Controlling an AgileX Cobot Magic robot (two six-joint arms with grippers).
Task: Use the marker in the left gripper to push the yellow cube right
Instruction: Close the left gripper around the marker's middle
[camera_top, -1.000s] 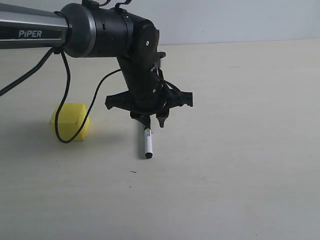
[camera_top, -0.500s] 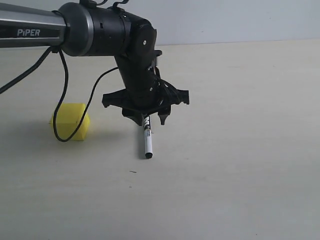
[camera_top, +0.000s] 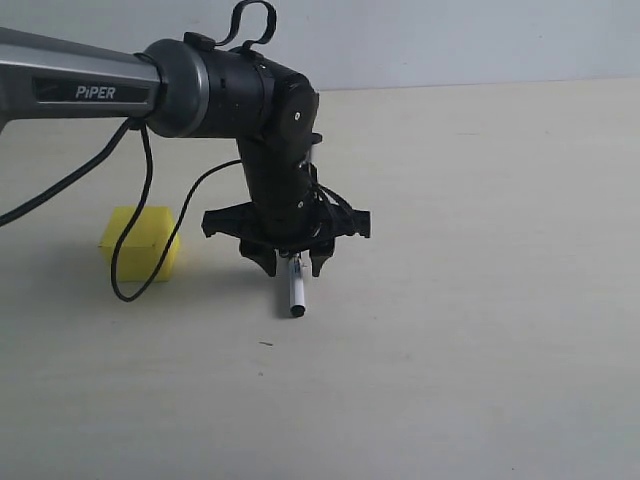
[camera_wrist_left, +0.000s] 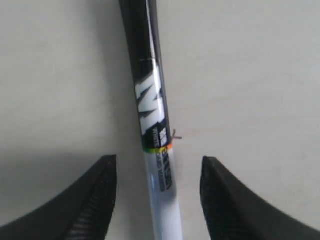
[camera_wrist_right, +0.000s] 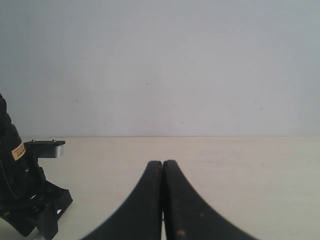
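Two fingers of the left gripper straddle the marker in the exterior view, pointing down at it. Marker lies flat on the pale tabletop, long axis running toward the camera, black end nearest. Yellow cube sits on the tabletop well apart to the left of the gripper, with a black cable hanging in front of it. Left arm is the nearer one; no right arm shows here. Judgement: marker is not gripped yet, and once held it must go round to the cube's left face before any rightward shove. Plenty of bare tabletop to the right for the push.

Left wrist view: both fingers are spread, with a strip of table on each side of the marker and neither pad touching it. Barrel runs straight down the middle between them.

Right wrist view: right gripper has its fingers pressed together, holding nothing, and faces a plain wall. Cube not seen.
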